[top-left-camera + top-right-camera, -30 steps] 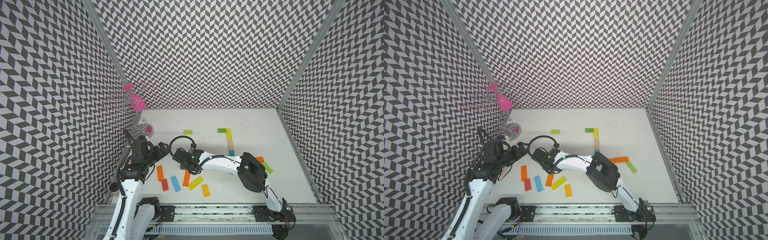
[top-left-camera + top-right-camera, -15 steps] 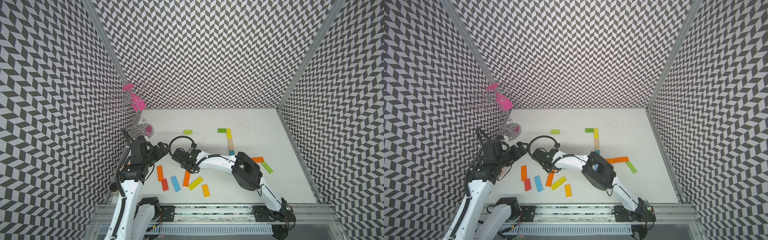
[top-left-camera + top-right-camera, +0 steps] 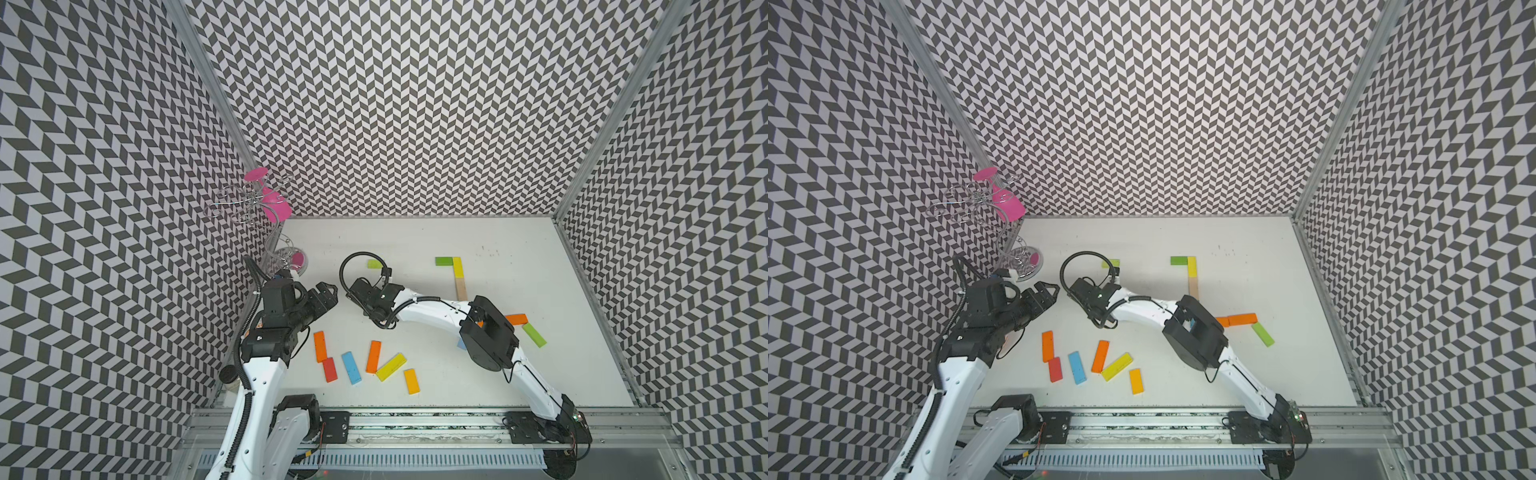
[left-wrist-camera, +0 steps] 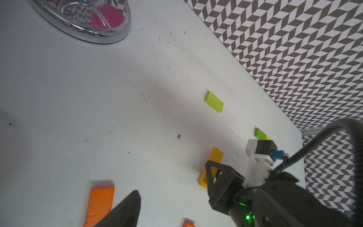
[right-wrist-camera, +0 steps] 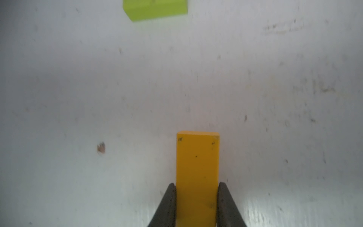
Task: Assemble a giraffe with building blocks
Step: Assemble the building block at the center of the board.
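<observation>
My right gripper is shut on the sides of a yellow-orange block, low at the table surface. The left wrist view shows the same block poking out past the right gripper's fingers. In both top views the right gripper covers this block. My left gripper hovers open and empty just to its left. Green, yellow and tan blocks form an L at the back. A lime block lies alone.
Several loose blocks lie near the front: orange, red, blue, orange, yellow, orange. At the right lie an orange block and a green one. A wire rack stands far left.
My right gripper's jaws have closed onto the yellow-orange block, and its elbow has shifted slightly. The left arm and the loose blocks have not moved.
</observation>
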Action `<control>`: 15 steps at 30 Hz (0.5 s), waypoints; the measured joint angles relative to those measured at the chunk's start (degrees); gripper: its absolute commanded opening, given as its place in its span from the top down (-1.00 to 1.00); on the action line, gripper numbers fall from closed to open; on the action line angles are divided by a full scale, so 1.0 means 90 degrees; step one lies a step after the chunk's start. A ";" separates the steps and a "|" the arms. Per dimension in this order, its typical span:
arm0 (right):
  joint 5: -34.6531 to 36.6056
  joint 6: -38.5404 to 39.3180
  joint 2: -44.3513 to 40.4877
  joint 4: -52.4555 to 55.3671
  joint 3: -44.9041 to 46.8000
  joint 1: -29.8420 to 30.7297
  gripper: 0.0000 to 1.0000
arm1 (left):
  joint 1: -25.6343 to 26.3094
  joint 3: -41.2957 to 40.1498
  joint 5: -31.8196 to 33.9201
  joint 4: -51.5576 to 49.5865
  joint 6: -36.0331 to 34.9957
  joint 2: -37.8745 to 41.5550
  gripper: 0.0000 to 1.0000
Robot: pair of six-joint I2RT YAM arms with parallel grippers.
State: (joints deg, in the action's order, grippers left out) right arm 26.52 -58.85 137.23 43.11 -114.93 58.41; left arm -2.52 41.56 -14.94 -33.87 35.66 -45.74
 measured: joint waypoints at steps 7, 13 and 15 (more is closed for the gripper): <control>-0.0019 0.0486 0.0177 -0.0311 -0.0325 -0.0517 0.72 | 0.0000 -0.0119 0.0002 0.0112 0.0000 -0.0155 -0.83; -0.0187 0.0826 0.0180 -0.0449 -0.0333 -0.0857 0.74 | 0.0000 -0.0228 -0.0087 0.0335 0.0010 -0.0308 -0.82; -0.0299 0.0971 0.0216 -0.0488 -0.0406 -0.0962 0.73 | 0.0000 -0.0306 -0.0155 0.0454 0.0034 -0.0350 -0.82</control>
State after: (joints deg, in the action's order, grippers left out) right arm 23.83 -50.11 139.17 38.72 -118.58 49.76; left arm -2.52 38.81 -16.34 -29.78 35.97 -48.88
